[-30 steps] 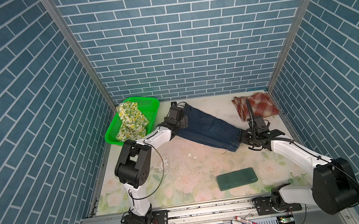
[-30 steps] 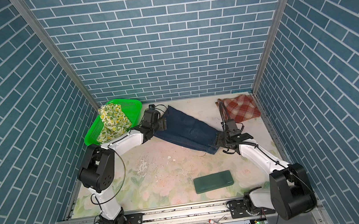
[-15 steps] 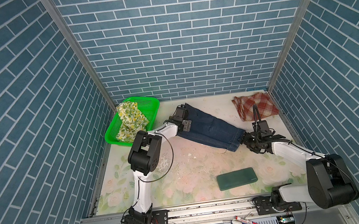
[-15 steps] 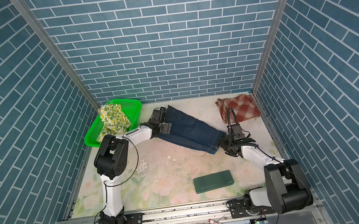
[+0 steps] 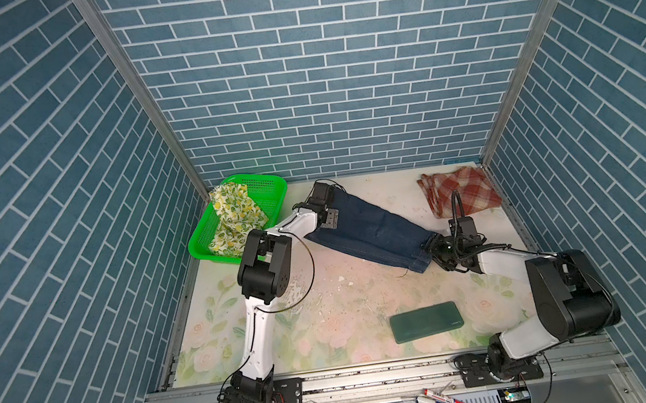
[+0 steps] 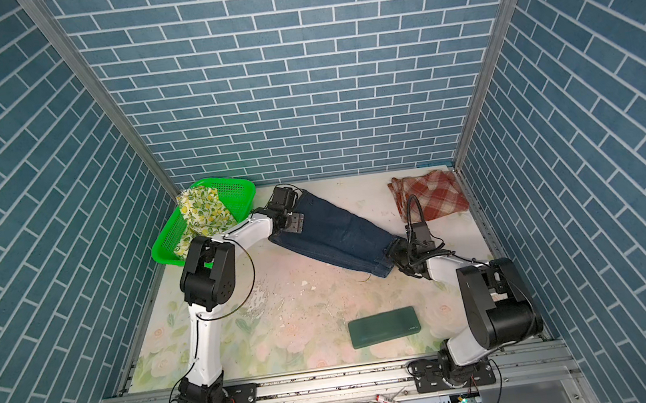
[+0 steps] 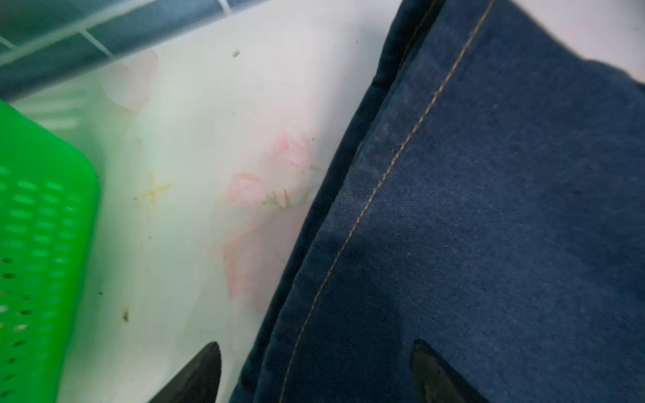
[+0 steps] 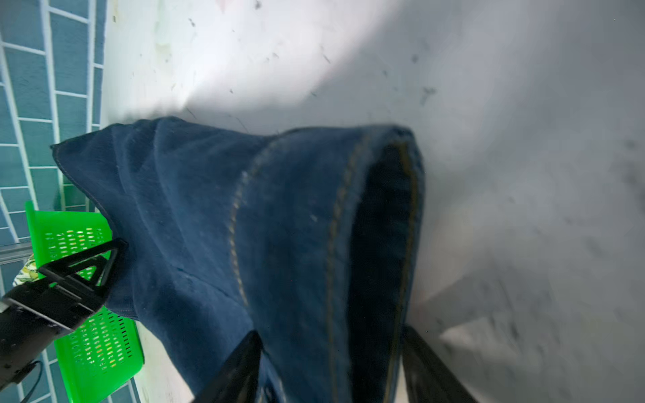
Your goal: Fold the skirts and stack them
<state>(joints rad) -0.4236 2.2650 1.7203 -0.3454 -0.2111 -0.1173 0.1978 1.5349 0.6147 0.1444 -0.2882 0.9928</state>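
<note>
The dark blue denim skirt (image 5: 371, 230) (image 6: 337, 230) lies flat and slantwise across the table. My left gripper (image 5: 324, 204) (image 7: 316, 345) is open at the skirt's far left end, one finger over the bare table and the other over the denim (image 7: 488, 209). My right gripper (image 5: 434, 249) (image 8: 331, 333) is open at the near right end, and the stitched hem (image 8: 349, 226) fills the gap between its fingers. The rust-red plaid skirt (image 5: 460, 194) (image 6: 429, 195) lies folded at the back right. The lemon-print skirt (image 5: 235, 217) (image 6: 203, 215) is heaped in the basket.
The green mesh basket (image 5: 255, 175) (image 6: 226, 179) (image 7: 35, 244) stands in the back left corner, close to my left gripper. A flat dark green slab (image 5: 427, 320) (image 6: 384, 327) lies near the front right. Blue brick walls close in three sides.
The left arm's elbow has swung in toward the basket. The right arm's elbow has moved in from the front right. Both grippers stay at the denim's ends, their jaws a little narrower.
</note>
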